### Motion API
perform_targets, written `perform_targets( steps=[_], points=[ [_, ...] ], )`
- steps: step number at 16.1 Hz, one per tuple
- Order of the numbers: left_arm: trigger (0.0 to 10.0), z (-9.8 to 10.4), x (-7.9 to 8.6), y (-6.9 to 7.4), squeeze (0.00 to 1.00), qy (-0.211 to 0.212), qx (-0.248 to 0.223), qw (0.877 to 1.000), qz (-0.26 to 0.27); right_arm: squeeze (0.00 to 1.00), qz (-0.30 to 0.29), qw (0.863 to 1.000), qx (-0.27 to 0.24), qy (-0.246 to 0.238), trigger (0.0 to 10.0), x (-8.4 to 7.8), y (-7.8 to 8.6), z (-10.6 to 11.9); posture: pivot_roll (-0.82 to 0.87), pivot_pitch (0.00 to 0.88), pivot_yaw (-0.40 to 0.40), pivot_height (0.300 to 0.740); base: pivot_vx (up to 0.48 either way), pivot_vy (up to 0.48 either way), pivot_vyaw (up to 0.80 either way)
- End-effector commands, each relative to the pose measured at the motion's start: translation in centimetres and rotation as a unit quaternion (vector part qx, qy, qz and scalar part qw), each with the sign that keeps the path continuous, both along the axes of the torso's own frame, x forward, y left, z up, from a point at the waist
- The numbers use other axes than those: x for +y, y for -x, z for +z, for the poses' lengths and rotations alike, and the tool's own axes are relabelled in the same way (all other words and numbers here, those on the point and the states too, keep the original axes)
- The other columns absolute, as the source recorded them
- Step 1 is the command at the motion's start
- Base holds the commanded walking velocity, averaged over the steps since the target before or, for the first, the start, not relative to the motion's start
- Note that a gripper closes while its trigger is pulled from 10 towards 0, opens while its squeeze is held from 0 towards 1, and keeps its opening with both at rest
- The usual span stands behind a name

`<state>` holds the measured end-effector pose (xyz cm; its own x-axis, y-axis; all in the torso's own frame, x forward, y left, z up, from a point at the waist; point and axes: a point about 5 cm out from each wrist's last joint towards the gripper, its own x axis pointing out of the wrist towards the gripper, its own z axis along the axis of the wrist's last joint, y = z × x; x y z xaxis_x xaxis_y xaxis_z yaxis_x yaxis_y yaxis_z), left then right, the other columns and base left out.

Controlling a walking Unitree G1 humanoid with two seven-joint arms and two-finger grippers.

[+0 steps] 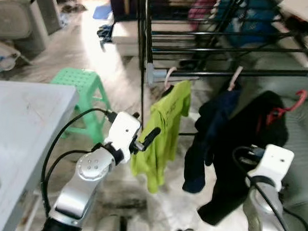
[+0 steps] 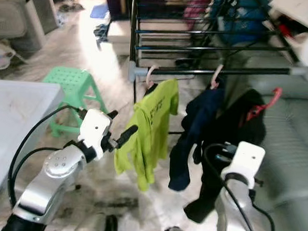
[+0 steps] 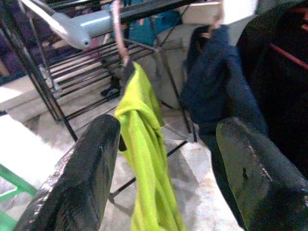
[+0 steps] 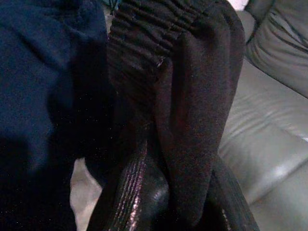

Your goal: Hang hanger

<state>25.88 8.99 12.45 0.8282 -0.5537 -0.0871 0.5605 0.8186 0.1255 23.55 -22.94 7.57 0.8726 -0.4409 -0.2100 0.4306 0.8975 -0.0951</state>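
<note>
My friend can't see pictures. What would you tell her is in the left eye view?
A drying rack rail holds a lime-green shirt and a navy garment on hangers, with a black garment on a red hanger at the right. The left gripper is open near the shirt.

i see the red hanger (image 1: pixel 287 106) tilted at two o'clock, its hook free of the rail, draped with a black garment (image 1: pixel 244 153) hanging limp.

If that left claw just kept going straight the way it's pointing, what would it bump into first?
Probably the lime-green shirt hanging from the rack bar: it hangs between the open fingers of the left gripper. Depth is uncertain.
</note>
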Motion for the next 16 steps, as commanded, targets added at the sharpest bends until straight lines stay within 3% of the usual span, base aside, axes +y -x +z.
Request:
perform_targets(
  steps=[1, 10, 12, 16],
  points=[
    [10.0, -0.1, 0.0, 0.1, 0.00, -0.001, 0.000, 1.000, 0.002, 0.00, 0.006, 1.000, 0.000, -0.011, 10.0, 0.1, -0.2, 0.2, -0.04, 0.000, 0.027, 0.740, -0.322, 0.000, 0.00],
    [10.0, 0.3, -0.2, -0.4, 0.00, 0.006, -0.008, 1.000, 0.004, 0.00, 0.018, 1.000, 0.002, 0.007, 10.0, -0.3, -0.3, 0.6, -0.04, 0.002, 0.024, 0.740, -0.034, 0.000, 0.00],
    [10.0, 0.4, -0.3, -0.2, 0.00, 0.019, -0.003, 1.000, -0.008, 0.00, 0.046, 0.996, -0.001, 0.077, 10.0, -1.3, -0.4, 1.7, -0.04, 0.010, 0.027, 0.740, 0.000, -0.122, 0.00],
    [10.0, 0.4, -0.3, -0.3, 0.00, 0.019, -0.002, 1.000, -0.009, 0.00, 0.051, 0.992, -0.017, 0.115, 10.0, -2.5, -0.9, 3.3, -0.04, 0.013, 0.027, 0.740, 0.000, -0.264, 0.00]
  ],
)
